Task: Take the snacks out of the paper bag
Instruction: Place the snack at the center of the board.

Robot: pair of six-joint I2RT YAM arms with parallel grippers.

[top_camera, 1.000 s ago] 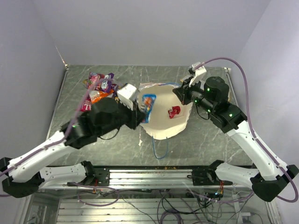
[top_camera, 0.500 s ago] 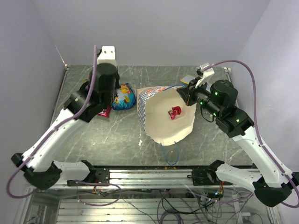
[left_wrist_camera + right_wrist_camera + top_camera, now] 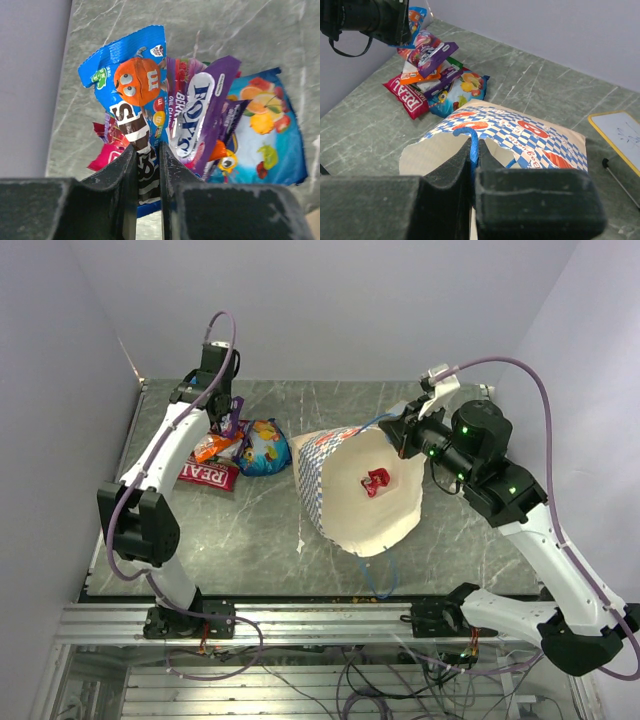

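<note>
Lengthwise, blue packet (image 3: 131, 67) straight out of left hand (image 3: 148, 150).

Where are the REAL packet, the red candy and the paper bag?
REAL packet (image 3: 206, 476): top view, lettered face.
red candy (image 3: 375, 481): top view, its middle.
paper bag (image 3: 360, 522): top view, bare inside wall.

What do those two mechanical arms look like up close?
The left arm and right arm are smooth white tubes linked by chunky black joints. A thin purple cable loops along each. Small green lights glow on the right one. The left pincer and right pincer each have two flat, matte black fingers, slightly scuffed.
</note>
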